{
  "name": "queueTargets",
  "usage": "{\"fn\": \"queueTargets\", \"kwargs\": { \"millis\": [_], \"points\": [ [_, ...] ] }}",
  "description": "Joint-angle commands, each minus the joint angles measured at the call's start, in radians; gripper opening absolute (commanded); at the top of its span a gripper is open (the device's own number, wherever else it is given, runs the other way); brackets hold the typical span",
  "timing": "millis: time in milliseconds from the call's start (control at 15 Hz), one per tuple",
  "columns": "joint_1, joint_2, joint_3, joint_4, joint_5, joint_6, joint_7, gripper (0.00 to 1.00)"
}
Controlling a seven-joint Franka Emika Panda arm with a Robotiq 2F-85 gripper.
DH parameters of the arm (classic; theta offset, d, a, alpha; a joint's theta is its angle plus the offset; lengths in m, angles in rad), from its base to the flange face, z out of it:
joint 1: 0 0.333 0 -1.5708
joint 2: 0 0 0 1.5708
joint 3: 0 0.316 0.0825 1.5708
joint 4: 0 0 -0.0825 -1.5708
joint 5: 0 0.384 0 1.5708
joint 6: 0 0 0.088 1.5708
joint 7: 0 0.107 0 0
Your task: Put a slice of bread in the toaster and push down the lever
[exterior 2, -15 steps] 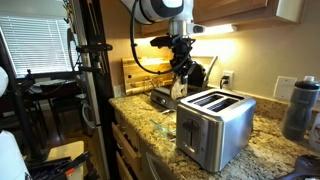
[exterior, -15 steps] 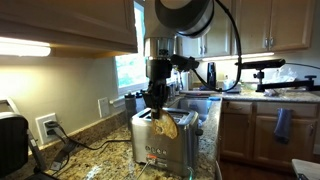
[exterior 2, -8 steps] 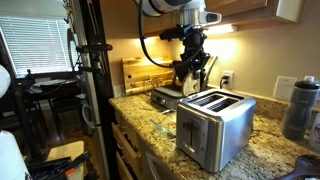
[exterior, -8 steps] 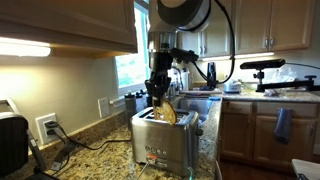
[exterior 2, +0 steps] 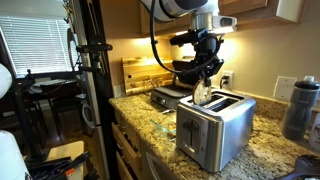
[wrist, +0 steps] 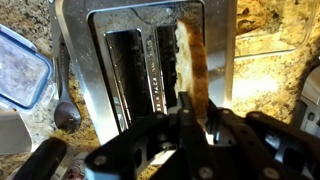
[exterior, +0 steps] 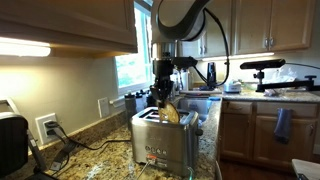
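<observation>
A speckled granite countertop [exterior: 95, 152] runs beneath wooden wall cabinets [exterior: 60, 22], with a black appliance [exterior: 10, 145] near a white wall outlet [exterior: 47, 126] and a blue towel [exterior: 281, 122] hanging on a lower cabinet door. In an exterior view, wooden cutting boards [exterior 2: 140, 72] lean against the wall and a dark bottle [exterior 2: 303, 105] stands upright. In the wrist view, a metal spoon [wrist: 66, 112] lies just beside a blue-rimmed plastic container [wrist: 20, 70].
</observation>
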Motion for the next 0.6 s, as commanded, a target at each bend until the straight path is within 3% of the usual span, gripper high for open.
{"fn": "queueTargets", "kwargs": {
  "millis": [0, 467, 533],
  "points": [
    [-0.008, 0.044, -0.002, 0.037, -0.012, 0.01, -0.028, 0.04],
    [-0.006, 0.137, 0.002, 0.114, -0.005, 0.028, -0.054, 0.04],
    [-0.004, 0.146, 0.002, 0.118, -0.01, 0.023, -0.055, 0.38]
  ]
}}
